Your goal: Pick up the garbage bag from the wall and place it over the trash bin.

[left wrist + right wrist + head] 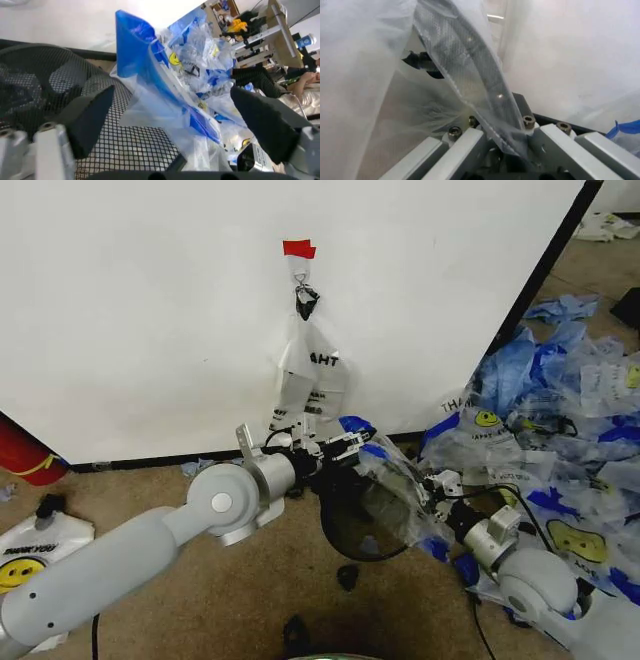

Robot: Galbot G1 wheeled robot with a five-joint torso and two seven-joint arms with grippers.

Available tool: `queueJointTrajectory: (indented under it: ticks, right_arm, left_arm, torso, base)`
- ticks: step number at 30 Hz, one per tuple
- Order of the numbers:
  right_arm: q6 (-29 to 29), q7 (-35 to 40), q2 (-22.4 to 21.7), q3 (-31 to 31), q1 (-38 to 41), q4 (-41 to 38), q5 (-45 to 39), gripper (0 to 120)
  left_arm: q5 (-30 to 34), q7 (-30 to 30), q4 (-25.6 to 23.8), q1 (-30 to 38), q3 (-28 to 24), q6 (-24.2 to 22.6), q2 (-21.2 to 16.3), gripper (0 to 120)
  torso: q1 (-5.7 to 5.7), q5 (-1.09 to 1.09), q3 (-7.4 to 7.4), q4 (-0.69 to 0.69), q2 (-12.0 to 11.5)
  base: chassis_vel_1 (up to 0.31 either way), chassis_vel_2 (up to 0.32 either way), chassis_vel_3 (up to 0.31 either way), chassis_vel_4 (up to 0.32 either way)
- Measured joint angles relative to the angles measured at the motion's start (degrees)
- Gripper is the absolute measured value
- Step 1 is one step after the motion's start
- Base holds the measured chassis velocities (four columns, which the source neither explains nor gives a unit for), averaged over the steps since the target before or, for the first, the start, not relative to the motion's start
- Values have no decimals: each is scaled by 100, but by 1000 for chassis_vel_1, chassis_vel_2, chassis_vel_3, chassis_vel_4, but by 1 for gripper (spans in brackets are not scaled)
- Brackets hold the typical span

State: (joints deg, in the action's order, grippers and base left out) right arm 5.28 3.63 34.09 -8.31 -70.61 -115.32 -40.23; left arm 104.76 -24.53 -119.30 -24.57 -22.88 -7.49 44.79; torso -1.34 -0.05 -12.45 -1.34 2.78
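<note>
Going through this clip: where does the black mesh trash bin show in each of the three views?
Head view: trash bin at centre, between the left hand and right hand, garbage bag draped on its right rim.
Left wrist view: mesh wall behind the open fingers.
Right wrist view: bin not identifiable; plastic covers it.
Shared landmark: the garbage bag.

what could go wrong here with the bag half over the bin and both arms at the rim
1. The left tool is open beside the garbage bag, so that side of the film could slide off the trash bin.
2. The right tool is shut on thin film draped over the rim; pulling could tear it or tip the bin.
3. The pile of loose bags lies beside the right arm and could snag.
</note>
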Motion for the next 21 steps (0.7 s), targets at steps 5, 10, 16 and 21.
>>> queueJointTrajectory:
  ticks: [5, 10, 16, 21]
  right_arm:
    - [25, -32, -7, -58, -78, -9, 8, 0]
    - [51, -59, -35, -143, -179, -32, 9, 0]
    - [60, -83, -53, -216, -246, -52, 9, 0]
    - [60, -99, -57, -218, -238, -80, 0, 0]
  left_arm:
    - [-8, -25, 26, 46, -52, 42, 21, 71]
    - [-4, -60, 18, 115, -94, 111, 31, 54]
    - [-9, -82, -83, 105, -96, 111, -28, 32]
    - [-40, -129, -172, 68, -91, 111, -77, 11]
  torso:
    - [0, 0, 0, -1, 0]
    - [0, 0, 0, -1, 0]
    - [0, -1, 0, -1, 0]
    - [0, -1, 1, -1, 0]
  base:
    - [0, 0, 0, 0]
    - [0, 0, 0, 0]
    - [0, 0, 0, 0]
    - [0, 0, 0, 0]
